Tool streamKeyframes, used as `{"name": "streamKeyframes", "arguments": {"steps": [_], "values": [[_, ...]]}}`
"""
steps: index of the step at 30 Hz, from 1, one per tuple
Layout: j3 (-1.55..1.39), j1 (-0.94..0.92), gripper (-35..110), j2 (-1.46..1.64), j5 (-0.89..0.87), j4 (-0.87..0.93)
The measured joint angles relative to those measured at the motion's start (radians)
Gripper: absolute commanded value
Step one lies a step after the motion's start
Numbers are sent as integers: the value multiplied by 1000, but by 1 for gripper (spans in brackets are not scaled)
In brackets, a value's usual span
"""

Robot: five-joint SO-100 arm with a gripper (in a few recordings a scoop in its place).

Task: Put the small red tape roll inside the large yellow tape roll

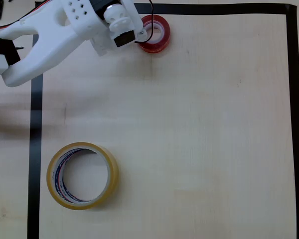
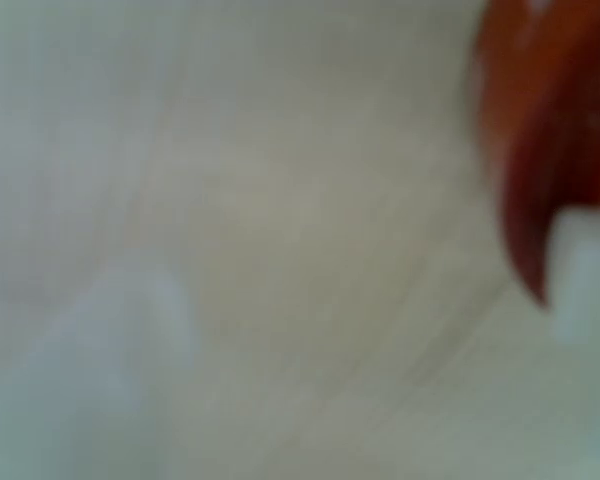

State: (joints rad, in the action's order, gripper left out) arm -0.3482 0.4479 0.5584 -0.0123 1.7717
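Observation:
The small red tape roll (image 1: pixel 155 47) lies flat near the table's top edge in the overhead view. My white gripper (image 1: pixel 139 37) sits right at its left side, and the wrist block covers the fingertips from above. In the blurred wrist view the red roll (image 2: pixel 540 150) fills the upper right. One pale finger (image 2: pixel 585 290) stands against it, the other finger (image 2: pixel 100 390) is far off at lower left, and bare table lies between them, so the gripper (image 2: pixel 350 330) is open. The large yellow tape roll (image 1: pixel 82 203) lies flat at the lower left, well away from the gripper.
A black tape border (image 1: pixel 36 149) frames the light wooden table (image 1: pixel 199 139) along the left, top and right. The white arm (image 1: pixel 35 50) reaches in from the upper left corner.

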Motion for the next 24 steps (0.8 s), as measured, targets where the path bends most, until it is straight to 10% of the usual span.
{"name": "streamKeyframes", "arguments": {"steps": [24], "values": [[239, 61, 20, -77, 35, 25]]}}
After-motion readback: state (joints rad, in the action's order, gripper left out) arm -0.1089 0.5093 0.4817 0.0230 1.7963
